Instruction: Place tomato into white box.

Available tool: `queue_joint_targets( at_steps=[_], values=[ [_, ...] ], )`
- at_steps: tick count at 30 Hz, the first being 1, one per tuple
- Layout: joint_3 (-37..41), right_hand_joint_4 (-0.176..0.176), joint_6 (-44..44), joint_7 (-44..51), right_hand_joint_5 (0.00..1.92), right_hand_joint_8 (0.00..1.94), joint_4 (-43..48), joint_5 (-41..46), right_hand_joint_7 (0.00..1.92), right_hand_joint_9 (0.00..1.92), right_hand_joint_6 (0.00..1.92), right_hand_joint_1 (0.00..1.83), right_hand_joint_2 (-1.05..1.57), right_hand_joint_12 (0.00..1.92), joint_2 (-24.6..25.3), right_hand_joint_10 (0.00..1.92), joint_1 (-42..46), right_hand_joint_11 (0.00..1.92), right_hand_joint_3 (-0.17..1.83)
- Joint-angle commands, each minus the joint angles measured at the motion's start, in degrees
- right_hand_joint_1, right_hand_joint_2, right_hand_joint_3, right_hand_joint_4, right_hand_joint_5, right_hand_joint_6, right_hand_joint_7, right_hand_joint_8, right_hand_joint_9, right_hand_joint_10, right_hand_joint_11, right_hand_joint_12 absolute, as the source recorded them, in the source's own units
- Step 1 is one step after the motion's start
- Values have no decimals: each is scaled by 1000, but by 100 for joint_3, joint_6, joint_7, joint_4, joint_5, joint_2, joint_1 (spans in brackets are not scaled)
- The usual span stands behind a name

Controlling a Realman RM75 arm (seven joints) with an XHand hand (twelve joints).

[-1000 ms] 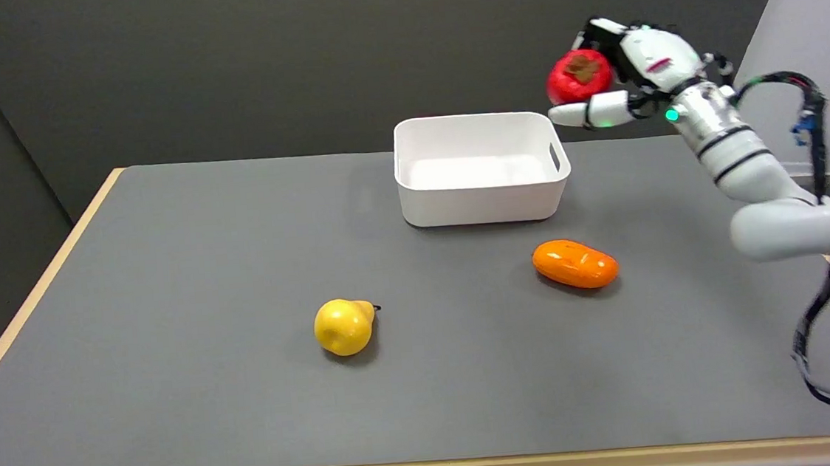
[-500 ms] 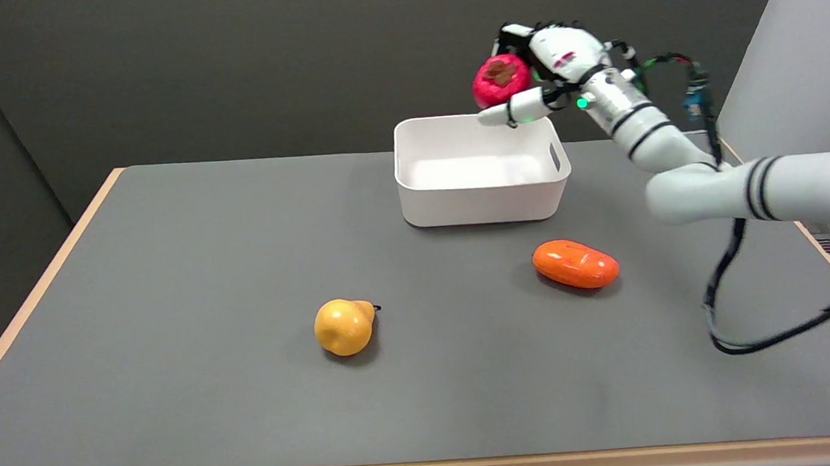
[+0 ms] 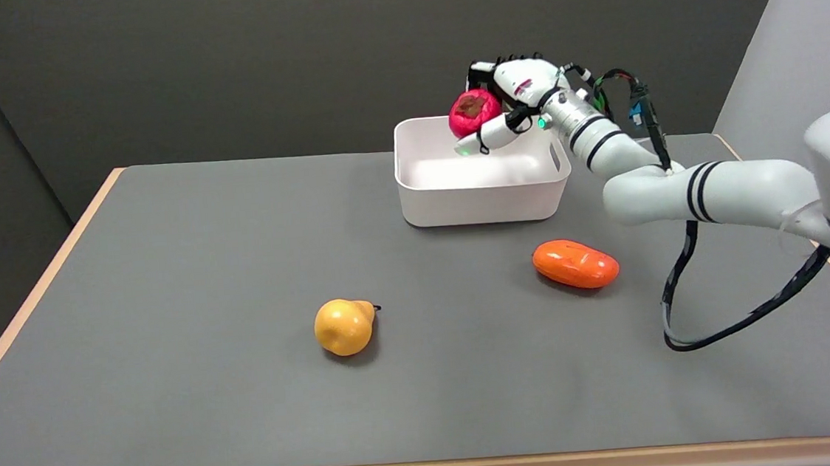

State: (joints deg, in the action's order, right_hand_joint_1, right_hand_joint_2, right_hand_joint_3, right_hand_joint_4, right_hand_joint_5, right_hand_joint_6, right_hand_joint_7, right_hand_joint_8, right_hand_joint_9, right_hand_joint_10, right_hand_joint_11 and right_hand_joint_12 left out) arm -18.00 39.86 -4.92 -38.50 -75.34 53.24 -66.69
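Observation:
My right hand (image 3: 504,100) holds the red tomato (image 3: 473,111), whose brown stem patch faces the camera. Hand and tomato hang in the air over the far part of the white box (image 3: 483,202), just above its back rim. The thumb reaches under the tomato while the other fingers wrap over its top. The box stands open on the grey table, its inside showing nothing but white floor.
An orange oval fruit (image 3: 575,264) lies on the table in front of the box, to its right. A yellow pear (image 3: 344,326) sits near the table's middle front. A black cable (image 3: 718,324) loops down from the right arm over the table's right side.
The right arm has swung left and slightly down, carrying the tomato from right of the box to above its far part.

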Motion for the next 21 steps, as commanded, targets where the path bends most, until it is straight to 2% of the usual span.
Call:
queue_joint_targets(
  at_steps=[1,5,7,8,10,12,14,16,21],
  values=[
    [391,176,-643,31,598,1583,796,33,838,812,1642,804,1132,1921,384,1921,512,416,430],
    [539,176,-597,0,582,1521,722,33,818,775,1653,792,1158,1921,328,1921,599,370,394],
    [578,142,-603,-17,526,1295,690,19,749,662,1699,772,1232,1786,311,1911,605,326,303],
    [578,139,-611,-17,454,1142,667,0,694,621,1477,752,1108,1675,292,1772,605,311,477],
    [578,136,-613,-17,283,779,633,-7,553,529,882,681,794,1412,271,1372,591,273,907],
    [578,115,-607,-17,185,449,612,-15,385,402,442,489,727,1213,261,861,589,198,966],
    [578,115,-605,-17,156,429,599,-15,334,354,439,425,699,1147,261,751,581,197,1020],
    [578,110,-600,-17,133,318,578,-23,263,253,382,415,688,1140,256,630,581,144,971],
    [578,107,-589,-17,92,254,437,-23,145,165,330,369,659,1113,182,540,581,112,970]
  ],
)
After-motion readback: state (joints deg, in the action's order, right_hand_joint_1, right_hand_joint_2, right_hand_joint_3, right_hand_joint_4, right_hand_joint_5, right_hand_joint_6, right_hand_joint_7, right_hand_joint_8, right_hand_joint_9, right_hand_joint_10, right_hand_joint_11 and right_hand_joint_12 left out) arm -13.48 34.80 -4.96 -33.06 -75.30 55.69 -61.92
